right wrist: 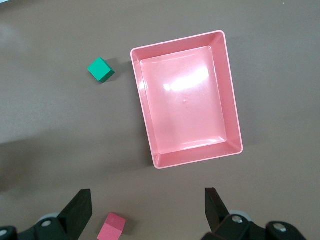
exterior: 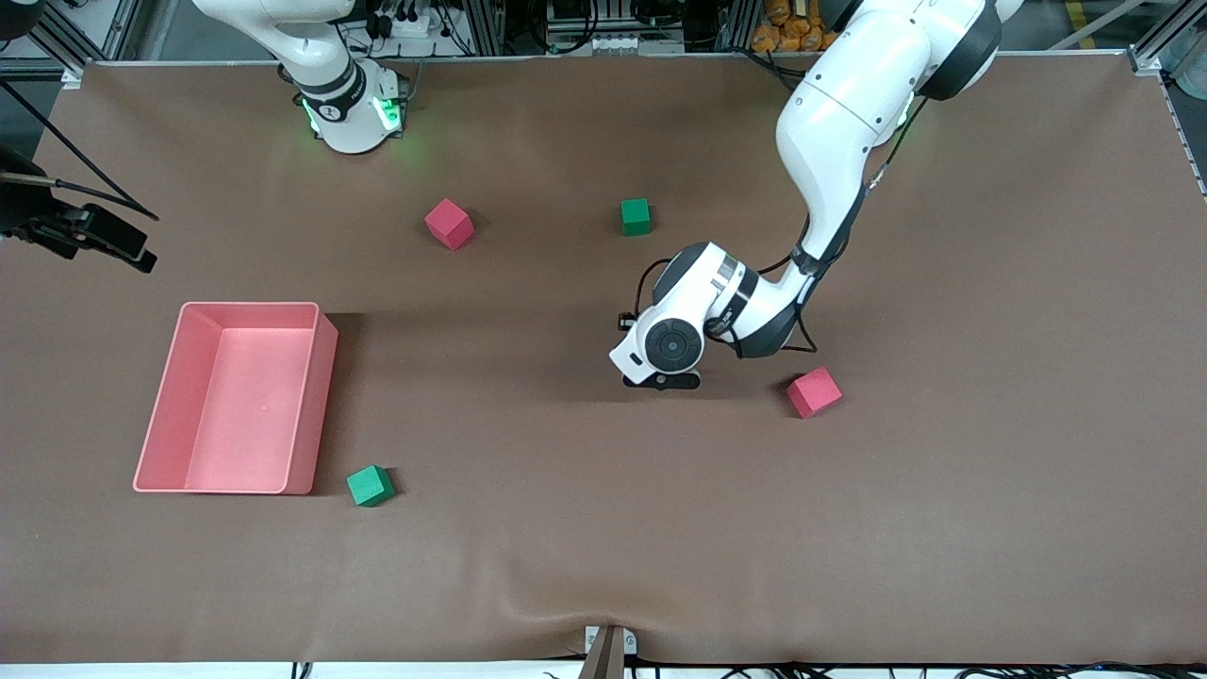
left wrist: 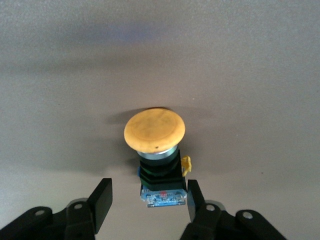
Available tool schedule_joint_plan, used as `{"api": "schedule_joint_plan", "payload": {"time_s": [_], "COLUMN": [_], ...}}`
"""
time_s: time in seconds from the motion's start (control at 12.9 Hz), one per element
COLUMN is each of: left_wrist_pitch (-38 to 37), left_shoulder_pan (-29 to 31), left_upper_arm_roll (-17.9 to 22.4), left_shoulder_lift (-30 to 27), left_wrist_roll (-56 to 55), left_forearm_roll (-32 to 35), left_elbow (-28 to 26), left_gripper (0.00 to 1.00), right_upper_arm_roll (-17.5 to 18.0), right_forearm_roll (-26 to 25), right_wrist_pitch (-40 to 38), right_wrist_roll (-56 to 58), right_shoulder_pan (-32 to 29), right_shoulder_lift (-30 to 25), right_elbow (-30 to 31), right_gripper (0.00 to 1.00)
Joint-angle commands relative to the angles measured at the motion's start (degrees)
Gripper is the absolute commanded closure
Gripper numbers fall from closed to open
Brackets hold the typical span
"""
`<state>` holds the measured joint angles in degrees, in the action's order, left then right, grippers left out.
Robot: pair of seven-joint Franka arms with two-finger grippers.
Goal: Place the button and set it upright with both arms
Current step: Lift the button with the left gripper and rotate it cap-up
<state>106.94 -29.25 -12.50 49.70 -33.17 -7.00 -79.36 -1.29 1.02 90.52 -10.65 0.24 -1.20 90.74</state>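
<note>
The button (left wrist: 155, 131) has a round orange-yellow cap on a short black body with a blue base. It rests on the brown table, and its base end sits between the fingers of my left gripper (left wrist: 148, 186). One finger (left wrist: 194, 197) touches the base; a gap remains at the other finger (left wrist: 102, 197), so this gripper is open. In the front view the left gripper (exterior: 660, 380) is low over the middle of the table and its hand hides the button. My right gripper (right wrist: 147, 215) hangs open and empty, high over the right arm's end of the table, above the pink bin.
A pink bin (exterior: 151, 443) stands toward the right arm's end, with a green cube (exterior: 370, 486) beside it. A red cube (exterior: 814, 391) lies close to the left hand. Another red cube (exterior: 448, 223) and a green cube (exterior: 636, 216) lie nearer the bases.
</note>
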Motion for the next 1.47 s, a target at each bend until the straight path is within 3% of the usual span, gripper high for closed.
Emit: {"api": "schedule_joint_plan", "payload": {"time_s": [0.0,0.08,0.16,0.23,0.47,0.85,1.16,1.4], "left_wrist_pitch": [0.6,1.2,1.7,2.2,2.4,2.0,1.2,-4.3], "left_shoulder_pan": [-0.1,-0.1,-0.1,-0.2,-0.2,0.4,0.8,4.2], "left_upper_arm_roll": [0.3,0.3,0.3,0.3,0.3,-0.1,0.7,1.7], "left_shoulder_lift": [1.3,1.4,1.8,2.0,1.8,-1.8,-10.9,-18.3], "left_wrist_roll": [0.6,0.6,0.6,0.5,0.2,-1.5,-3.0,-2.9], "left_forearm_roll": [-1.1,-1.1,-1.1,-1.1,-1.1,-1.1,-0.3,2.1], "left_elbow": [1.6,1.6,1.6,1.6,1.6,1.7,1.1,1.0], "left_gripper": [0.32,0.33,0.4,0.52,1.0,1.0,1.0,1.0], "right_upper_arm_roll": [0.8,0.9,0.9,0.9,1.1,1.1,1.0,1.0], "right_forearm_roll": [-0.3,-0.3,-0.3,-0.3,-0.4,-0.4,-0.4,-0.4], "right_wrist_pitch": [-1.0,-1.0,-1.0,-1.0,-1.1,-2.2,-2.4,-2.4], "right_wrist_roll": [0.6,0.6,0.6,0.7,4.6,10.4,9.9,10.0], "right_shoulder_pan": [-1.1,-1.1,-1.1,-1.1,-1.0,-1.1,-0.9,-0.9], "right_shoulder_lift": [0.4,0.4,0.4,0.4,0.4,0.3,0.3,0.3], "right_elbow": [-1.3,-1.3,-1.2,-1.2,-1.1,-1.1,-1.1,-1.1], "right_gripper": [0.0,0.0,0.0,0.0,0.0,0.0,0.0,0.0]}}
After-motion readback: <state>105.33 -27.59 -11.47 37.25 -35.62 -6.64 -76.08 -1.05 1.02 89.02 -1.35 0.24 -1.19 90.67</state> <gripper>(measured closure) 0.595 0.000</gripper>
